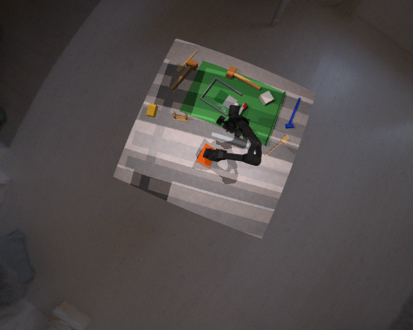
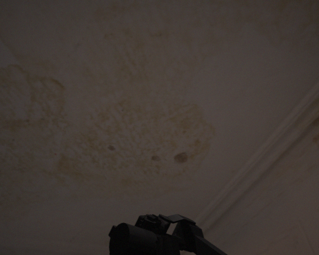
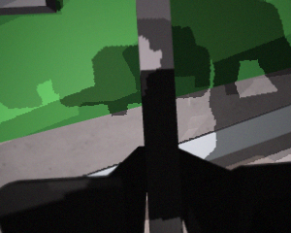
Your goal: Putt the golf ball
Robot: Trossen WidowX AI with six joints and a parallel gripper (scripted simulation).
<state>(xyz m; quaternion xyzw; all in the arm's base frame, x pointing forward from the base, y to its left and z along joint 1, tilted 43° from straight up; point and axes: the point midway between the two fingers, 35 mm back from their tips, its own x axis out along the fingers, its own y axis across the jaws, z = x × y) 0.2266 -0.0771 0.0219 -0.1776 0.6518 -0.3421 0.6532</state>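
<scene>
1 step of 2 is judged done: the red putter (image 1: 244, 105) is clamped in the gripper (image 1: 235, 113), its shaft (image 3: 155, 58) seen upright between the jaws over the green mat (image 1: 256, 113). The golf ball (image 1: 236, 104) is seen just beside the putter head; the putt is left. The framed raised green (image 1: 219, 95) holds no ball. No other containers are noted.

Arm (image 1: 251, 149) folded at the elbow, reaching forward — pincer (image 1: 234, 113) clamped tight on the red putter (image 1: 244, 105), fingers barely apart.
</scene>
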